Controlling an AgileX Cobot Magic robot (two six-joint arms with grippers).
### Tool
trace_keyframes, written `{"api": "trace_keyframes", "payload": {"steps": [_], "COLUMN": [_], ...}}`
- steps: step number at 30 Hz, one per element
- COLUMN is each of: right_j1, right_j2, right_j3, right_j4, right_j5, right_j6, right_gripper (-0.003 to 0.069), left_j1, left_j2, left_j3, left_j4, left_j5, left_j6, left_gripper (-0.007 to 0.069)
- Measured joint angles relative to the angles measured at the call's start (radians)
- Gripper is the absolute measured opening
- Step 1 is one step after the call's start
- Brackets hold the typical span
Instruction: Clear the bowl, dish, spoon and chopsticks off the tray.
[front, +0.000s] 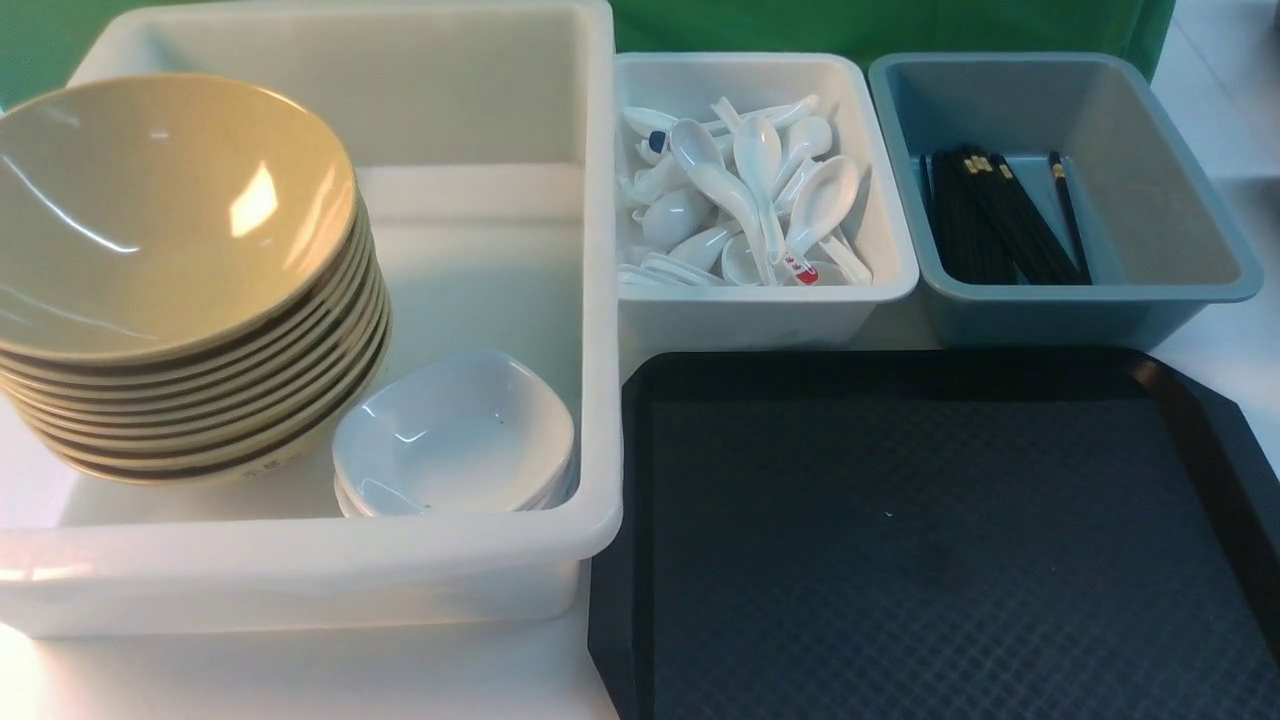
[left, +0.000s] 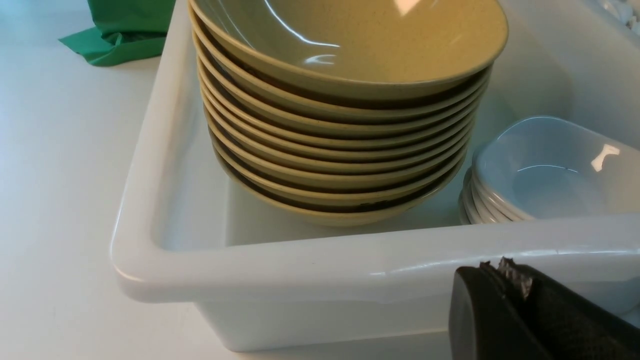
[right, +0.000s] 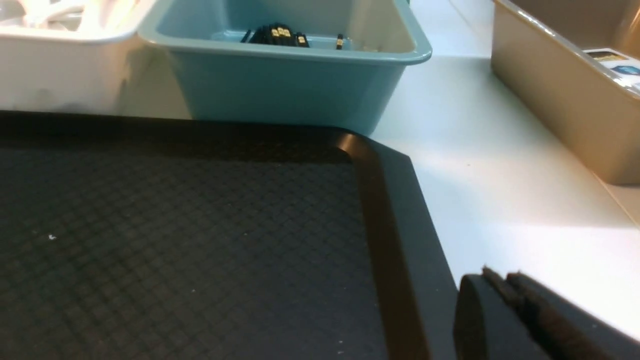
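1. Large white bin, your far left. It holds a stack of olive-tan bowls; the top bowl sits tilted, its glossy inside toward you. Just beside the stack, in the bin's near right corner, you have a short stack of small white dishes, the top dish lying open side up.

2. Left gripper, seen only in its wrist view. Count its jaws as pressed together with nothing between them; it hangs outside the bin's near wall, apart from the bowls.

3. Small white bin, next along, behind the tray's far left corner. It is filled with a loose heap of white soup spoons; a plain spoon lies near the top of the heap, and one spoon with a red mark lies against the near wall.

4. Tray, black, diamond-textured, in front of the two small bins. You will find nothing standing on it.

5. Grey-blue bin, behind the tray's far right corner. The black chopsticks lie bundled along its left side, gold bands toward the far end, with one stick lying slightly apart.

6. Right gripper, seen only in its wrist view, over the table beside the tray's right rim. Its jaws look closed or nearly so, though the dark, cropped view leaves you unsure; nothing is held.

7. Tan bin, far right, well apart from the tray.
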Motion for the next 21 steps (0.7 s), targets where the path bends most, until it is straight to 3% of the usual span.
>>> {"api": "trace_keyframes", "payload": {"steps": [21], "right_j1": [0.002], "right_j2": [0.0], "right_j3": [0.0], "right_j4": [0.0], "right_j5": [0.0], "right_j6": [0.001], "right_gripper": [0.0098], "left_j1": [0.0], "left_j2": [0.0], "left_j3": [0.001], "left_j4": [0.0], "left_j5": [0.0], "left_j6": [0.0], "left_gripper": [-0.0011]}}
